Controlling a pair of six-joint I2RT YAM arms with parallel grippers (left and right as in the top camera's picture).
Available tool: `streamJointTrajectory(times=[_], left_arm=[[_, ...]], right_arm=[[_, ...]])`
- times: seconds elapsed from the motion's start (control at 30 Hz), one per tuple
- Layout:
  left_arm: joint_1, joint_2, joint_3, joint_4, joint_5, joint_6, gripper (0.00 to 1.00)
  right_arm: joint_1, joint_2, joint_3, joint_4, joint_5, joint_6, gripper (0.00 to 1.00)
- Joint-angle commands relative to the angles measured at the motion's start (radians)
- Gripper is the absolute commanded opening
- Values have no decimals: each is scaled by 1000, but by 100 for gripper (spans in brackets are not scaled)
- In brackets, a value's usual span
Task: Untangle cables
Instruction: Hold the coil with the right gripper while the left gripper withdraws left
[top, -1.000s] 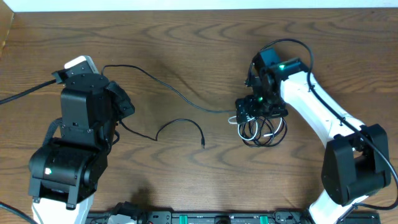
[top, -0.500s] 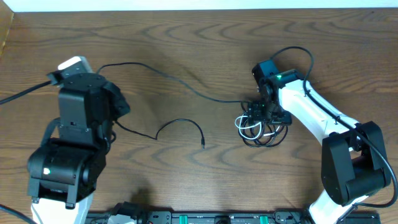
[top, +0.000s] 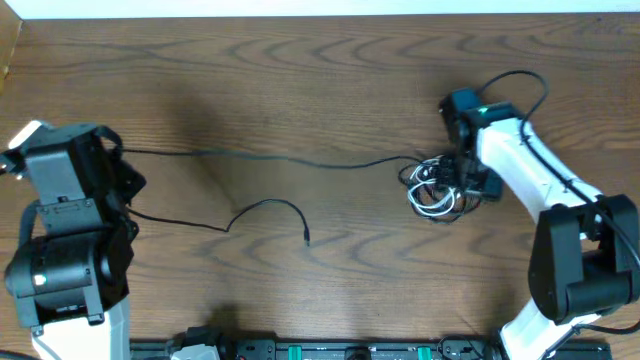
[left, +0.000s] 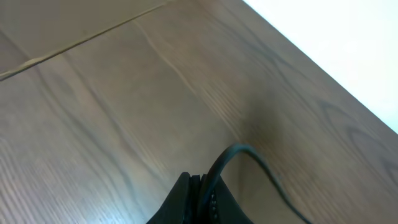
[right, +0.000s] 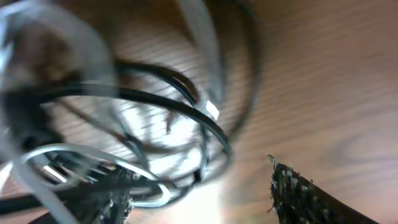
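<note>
Left of frame: your left hand, clamped on a long black cable drawn nearly straight across the table. Right: tangle, white cable included, between your right hand's spread fingers; grip cannot be told. Risk: further pulling cinches the knot.

long black cable stretched sideways, tangled black and white cables at right
</note>
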Motion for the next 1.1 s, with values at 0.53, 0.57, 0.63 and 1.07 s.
streamJointTrajectory(times=[0.53,0.57,0.63,1.07], left_arm=[[49,0,26,-21,18,-34,8],[49,0,26,-22,18,-34,7],[49,0,26,-22,18,-34,8],[49,1,26,-21,124,-33,8]], right_arm=[[-77,-5,552,-322,37,-50,70],[-74,-5,531,-316,20,-50,73],[-64,-3,472,-286,-43,-51,76],[51,-3,95,35,-334,-187,80]])
